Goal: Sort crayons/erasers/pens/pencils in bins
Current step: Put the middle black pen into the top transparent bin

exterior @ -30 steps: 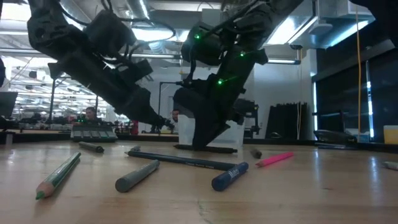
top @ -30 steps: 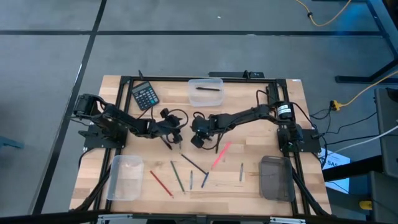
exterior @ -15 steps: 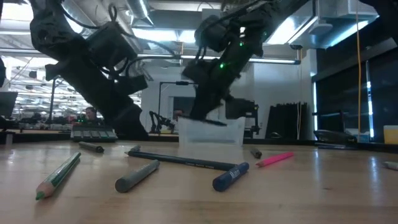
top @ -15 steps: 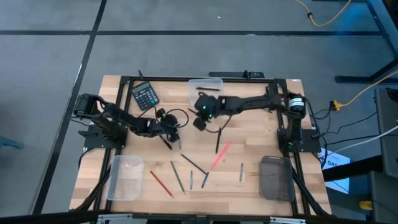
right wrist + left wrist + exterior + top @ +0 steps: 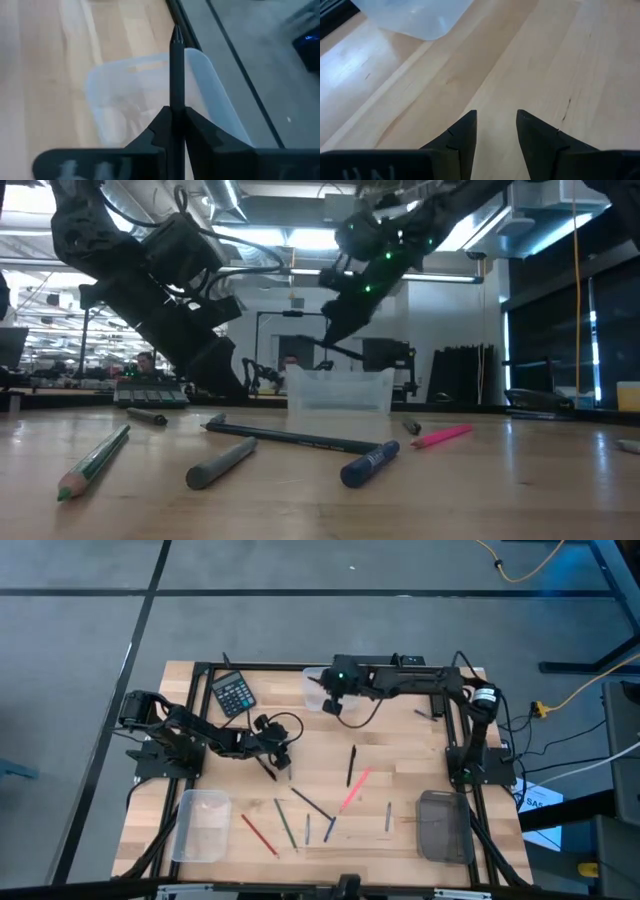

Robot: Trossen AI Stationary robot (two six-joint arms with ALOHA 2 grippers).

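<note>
- Thin black pen-like stick (image 5: 176, 65): clamped in right pincer (image 5: 173, 119), poised over clear whitish plastic bin (image 5: 142, 95) at far edge of wooden surface (image 5: 400, 745).
- Judged light, stiff, slippery; best taken mid-shaft.
- Left pincer (image 5: 495, 131): parted, empty, low over bare surface.

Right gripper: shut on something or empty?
Shut on a black pen. In the right wrist view the right gripper pinches it between both fingers above the clear bin at the table's far edge.
</note>
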